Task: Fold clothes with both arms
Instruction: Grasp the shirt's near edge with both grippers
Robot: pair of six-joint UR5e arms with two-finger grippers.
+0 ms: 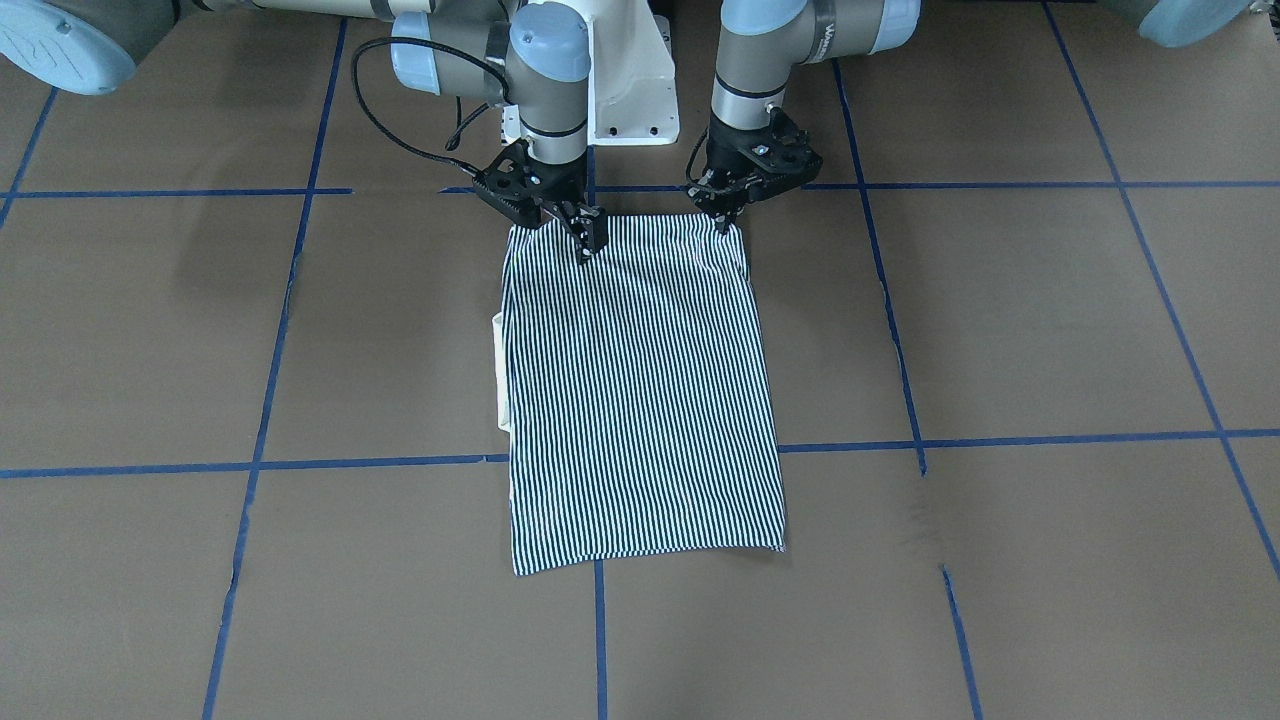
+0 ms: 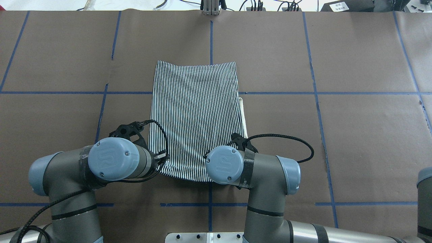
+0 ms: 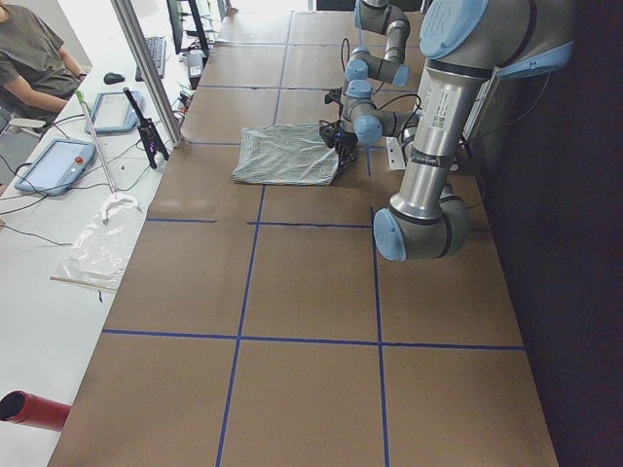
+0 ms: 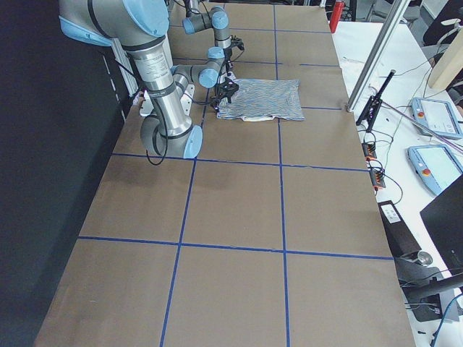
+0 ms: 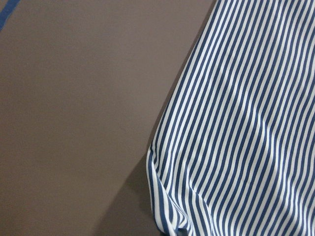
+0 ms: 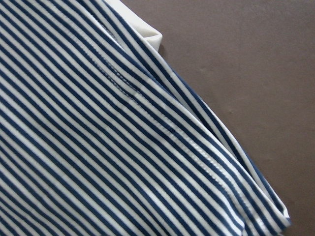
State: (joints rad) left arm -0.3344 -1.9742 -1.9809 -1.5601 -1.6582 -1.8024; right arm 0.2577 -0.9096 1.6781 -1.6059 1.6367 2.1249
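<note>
I see the brown table (image 1: 1000, 330) stretching wide on all sides of the folded polo shirt (image 1: 640, 390), which lies flat at its centre. The right gripper (image 1: 592, 245) is closing at one corner and the left gripper (image 1: 724, 220) pinches the other corner of the shirt's edge nearest the robot. A cream collar (image 1: 499, 370) peeks out along the shirt's right edge.

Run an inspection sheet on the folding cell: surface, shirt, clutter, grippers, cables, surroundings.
Surface: table covered in brown paper with a blue tape grid, flat.
Job's things: striped polo shirt folded into a rectangle; cream collar pokes out on the robot's right side.
Clutter: nothing seen.
Grippers: left gripper and right gripper each sit at a robot-side corner of the shirt, the left pinched on the fabric, the right still open and closing.
Cables: left wrist cable loops over the shirt's edge; right wrist cable loops over bare table.
Surroundings: person seated at the side bench, teach pendant beside them.
</note>
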